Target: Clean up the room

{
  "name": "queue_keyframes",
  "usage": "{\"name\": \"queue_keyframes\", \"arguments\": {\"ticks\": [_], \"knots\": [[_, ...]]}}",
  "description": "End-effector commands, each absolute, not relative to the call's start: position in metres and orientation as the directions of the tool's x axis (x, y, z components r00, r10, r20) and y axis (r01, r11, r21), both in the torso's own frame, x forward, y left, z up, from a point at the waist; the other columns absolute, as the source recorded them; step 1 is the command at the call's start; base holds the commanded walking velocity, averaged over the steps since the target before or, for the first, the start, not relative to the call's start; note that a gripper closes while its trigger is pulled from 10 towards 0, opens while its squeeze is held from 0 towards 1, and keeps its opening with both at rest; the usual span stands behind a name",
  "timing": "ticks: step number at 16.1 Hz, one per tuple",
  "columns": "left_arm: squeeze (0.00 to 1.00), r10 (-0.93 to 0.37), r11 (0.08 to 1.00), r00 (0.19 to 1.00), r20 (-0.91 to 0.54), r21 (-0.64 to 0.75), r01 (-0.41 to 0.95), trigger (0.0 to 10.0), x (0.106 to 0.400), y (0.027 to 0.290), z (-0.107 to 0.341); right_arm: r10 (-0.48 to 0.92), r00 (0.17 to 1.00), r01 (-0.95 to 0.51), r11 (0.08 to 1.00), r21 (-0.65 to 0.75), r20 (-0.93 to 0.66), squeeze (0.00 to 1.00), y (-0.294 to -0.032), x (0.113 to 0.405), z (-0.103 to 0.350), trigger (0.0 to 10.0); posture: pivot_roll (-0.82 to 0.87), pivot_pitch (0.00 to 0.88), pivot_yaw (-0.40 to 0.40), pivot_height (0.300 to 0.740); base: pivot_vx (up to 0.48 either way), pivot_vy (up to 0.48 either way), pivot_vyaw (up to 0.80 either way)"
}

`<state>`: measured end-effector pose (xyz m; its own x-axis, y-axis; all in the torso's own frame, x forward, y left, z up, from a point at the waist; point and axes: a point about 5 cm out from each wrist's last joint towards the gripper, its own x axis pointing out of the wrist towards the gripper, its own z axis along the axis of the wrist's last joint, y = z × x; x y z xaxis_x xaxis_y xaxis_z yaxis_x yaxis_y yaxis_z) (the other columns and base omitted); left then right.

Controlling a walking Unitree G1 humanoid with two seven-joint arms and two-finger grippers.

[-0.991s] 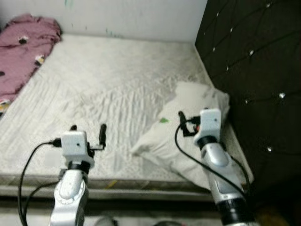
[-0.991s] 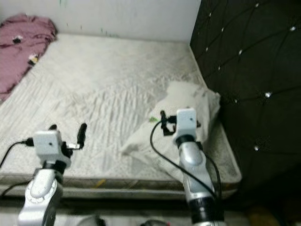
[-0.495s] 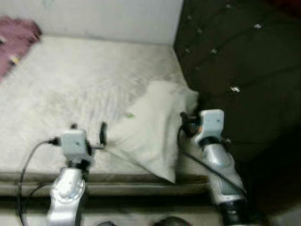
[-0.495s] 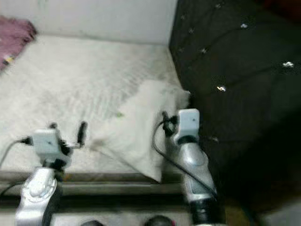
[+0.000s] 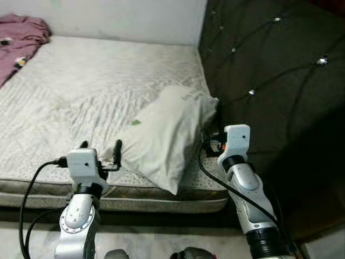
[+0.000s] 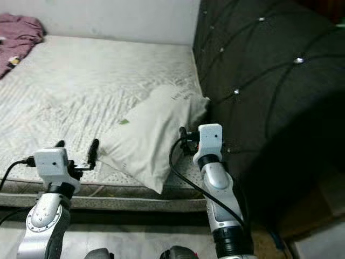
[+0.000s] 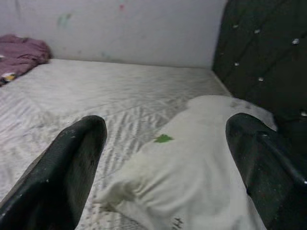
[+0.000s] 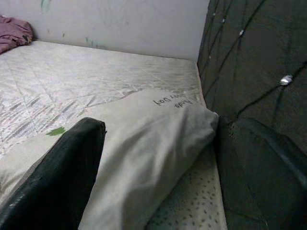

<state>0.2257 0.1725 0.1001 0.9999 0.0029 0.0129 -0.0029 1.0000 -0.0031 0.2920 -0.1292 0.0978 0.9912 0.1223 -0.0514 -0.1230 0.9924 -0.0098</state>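
While the white rectangular fabric pillow (image 5: 161, 135) with a small green mark is lying slantwise on the pale quilted mattress (image 5: 97, 81), near its front right corner and close to the black tufted headboard (image 5: 264, 81), both arms are reaching toward the front edge. The left gripper (image 5: 101, 147) is hovering with fingers spread apart just beside the pillow's lower corner, gripping nothing. The right gripper (image 6: 181, 139) is hanging between pillow and headboard, fingers parted and empty. A crumpled pink cloth (image 5: 21, 32) is resting at the mattress's far left corner.
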Motion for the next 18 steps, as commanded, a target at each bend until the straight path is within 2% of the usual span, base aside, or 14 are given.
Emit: {"name": "queue_keyframes", "arguments": {"ticks": [1, 4, 7, 14, 18], "knots": [[0.0, -0.006, 1.0, 0.999, 0.034, -0.002, 0.006, 10.0, 0.226, 0.1733, 0.1047, 0.129, 0.991, -0.13, 0.992, -0.006, -0.045, 0.0, -0.1287, 0.2933, 0.1007, 10.0, -0.01, 0.019, -0.075, 0.74, 0.247, 0.0, 0.0], [0.0, -0.011, 1.0, 0.999, 0.035, -0.005, 0.011, 10.0, 0.2261, 0.1728, 0.105, 0.131, 0.99, -0.131, 0.991, -0.006, -0.045, 0.0, -0.1288, 0.2938, 0.101, 10.0, -0.01, 0.018, -0.077, 0.74, 0.281, 0.0, 0.0], [0.0, -0.019, 1.0, 0.999, 0.032, -0.012, 0.019, 10.0, 0.2258, 0.1715, 0.1047, 0.131, 0.99, -0.131, 0.991, -0.004, -0.046, 0.0, -0.1289, 0.2945, 0.1012, 10.0, -0.01, 0.019, -0.076, 0.74, 0.299, 0.0, -0.4], [0.0, -0.013, 1.0, 1.0, 0.026, -0.025, 0.014, 10.0, 0.2264, 0.1715, 0.1039, 0.133, 0.99, -0.133, 0.991, -0.003, -0.043, 0.0, -0.1287, 0.2948, 0.102, 10.0, -0.01, 0.021, -0.075, 0.74, 0.31, 0.0, 0.0], [0.0, 0.019, 0.999, 1.0, 0.008, -0.037, -0.019, 10.0, 0.2286, 0.1736, 0.1019, 0.132, 0.99, -0.132, 0.991, -0.002, -0.045, 0.0, -0.1284, 0.2955, 0.102, 10.0, -0.01, 0.024, -0.077, 0.74, 0.0, 0.0, 0.0]]}}
